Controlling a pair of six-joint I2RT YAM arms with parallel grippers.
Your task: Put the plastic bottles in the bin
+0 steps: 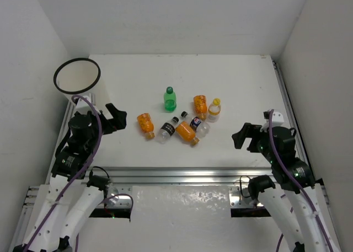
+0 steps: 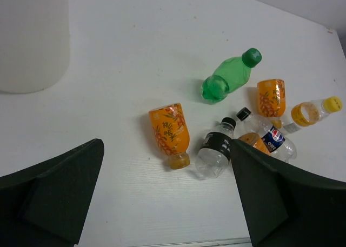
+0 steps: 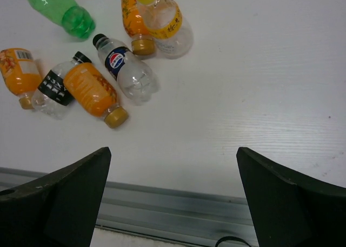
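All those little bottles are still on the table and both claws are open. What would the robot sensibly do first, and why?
Probably move the left gripper forward and down over the nearest orange bottle. Its jaws stand open and empty. That bottle is the leftmost of the plastic bottles and the closest to it, and the bin sits on the same side.

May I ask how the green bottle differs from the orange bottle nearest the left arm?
The green bottle is see-through green with a green cap; the orange bottle has a printed wrap and a gold cap. The green bottle's cap points toward the far edge of the table; the orange bottle's toward the near edge. Both lie on their sides.
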